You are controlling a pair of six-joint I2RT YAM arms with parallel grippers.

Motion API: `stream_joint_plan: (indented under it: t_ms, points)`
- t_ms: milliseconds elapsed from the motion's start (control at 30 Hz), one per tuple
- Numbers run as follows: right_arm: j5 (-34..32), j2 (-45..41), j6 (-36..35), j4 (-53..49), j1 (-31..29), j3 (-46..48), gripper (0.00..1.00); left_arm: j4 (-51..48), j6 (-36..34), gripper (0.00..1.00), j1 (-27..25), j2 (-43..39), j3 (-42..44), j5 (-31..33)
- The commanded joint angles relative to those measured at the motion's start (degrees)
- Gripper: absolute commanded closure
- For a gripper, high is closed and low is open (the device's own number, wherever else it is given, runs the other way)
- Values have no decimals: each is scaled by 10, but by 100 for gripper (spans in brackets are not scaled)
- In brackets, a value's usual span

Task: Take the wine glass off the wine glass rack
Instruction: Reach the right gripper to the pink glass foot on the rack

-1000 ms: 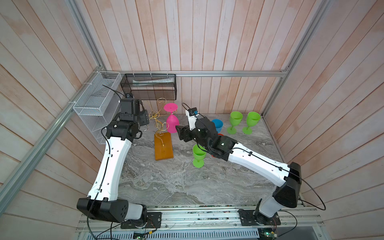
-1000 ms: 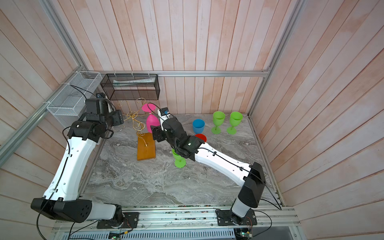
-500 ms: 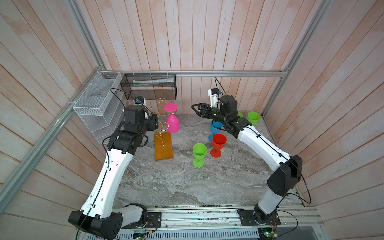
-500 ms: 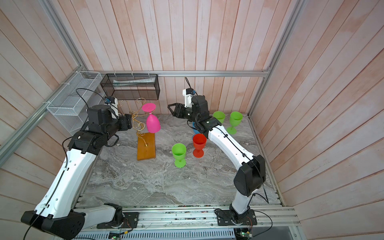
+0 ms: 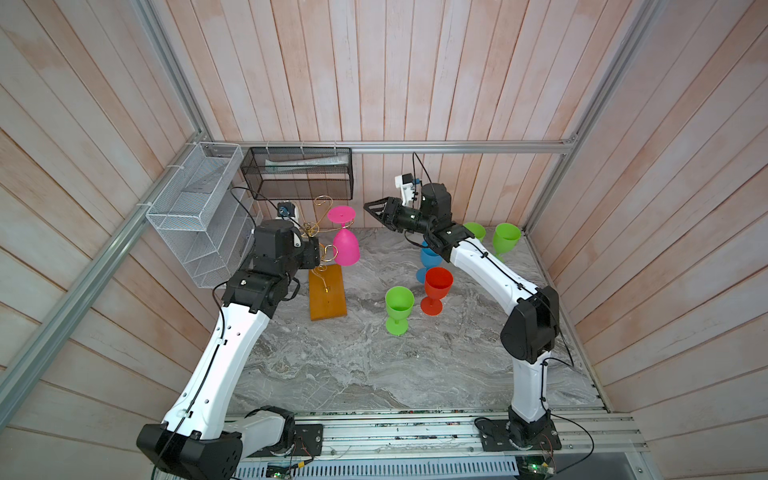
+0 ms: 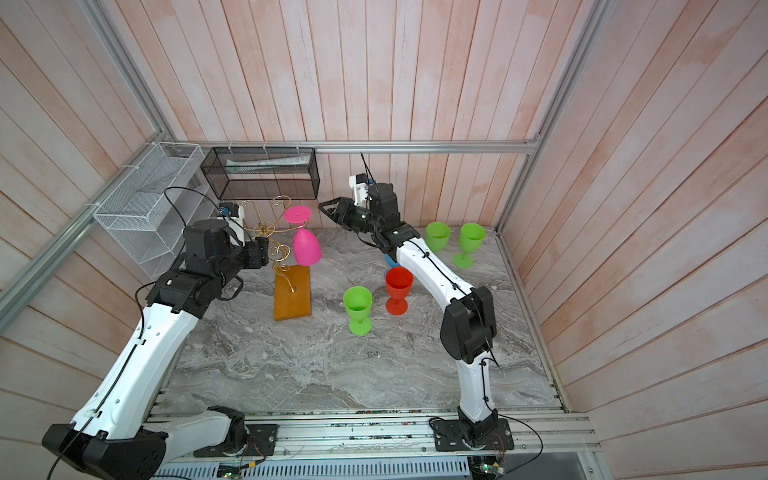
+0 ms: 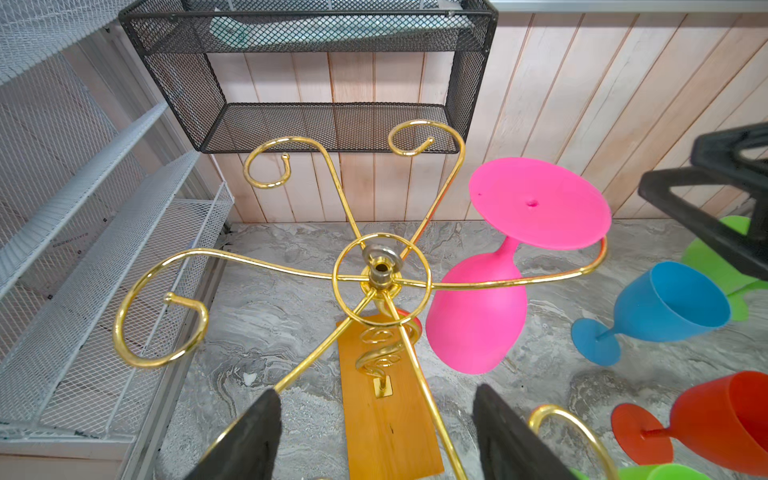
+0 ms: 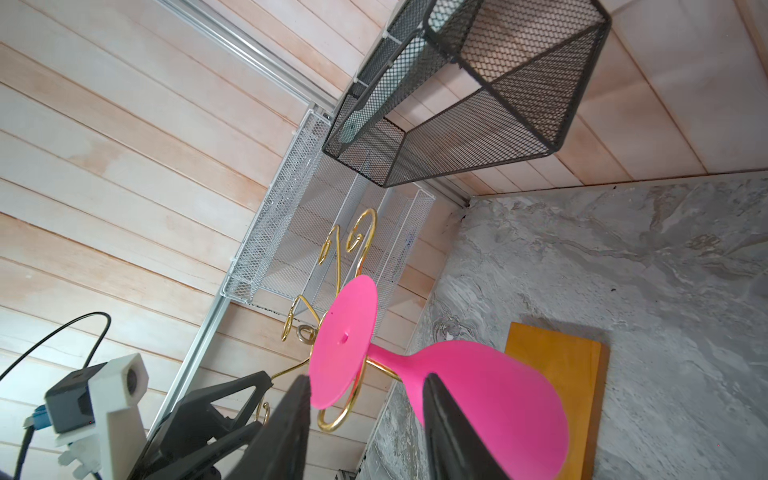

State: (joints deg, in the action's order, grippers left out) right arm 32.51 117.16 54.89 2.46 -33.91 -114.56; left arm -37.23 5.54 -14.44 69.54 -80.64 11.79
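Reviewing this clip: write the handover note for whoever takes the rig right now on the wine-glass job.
Left claw: open, jaws apart around the lower wire arms of the wine glass rack, no grip visible.
Right claw: open, facing the foot of the pink wine glass, not touching it.
Things: the glass hangs upside down from a scroll arm; the rack stands on the table.
Done: approach only.
Still to do: grip the glass, slide it off the arm, set it down.

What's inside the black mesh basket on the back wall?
A pale flat item shows through the black mesh basket near its top; the mesh hides what it is.
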Motion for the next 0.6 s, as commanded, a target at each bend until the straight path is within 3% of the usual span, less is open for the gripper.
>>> stream_joint_plan:
  t_ms: [0,567]
  points:
    - [4,23,9,-8,-14,-48,57,22,-8,26,-3,-15,10,-6]
    - [-110,35,-37,-106,-40,-105,59,36,-8,26,-5,-24,30,1]
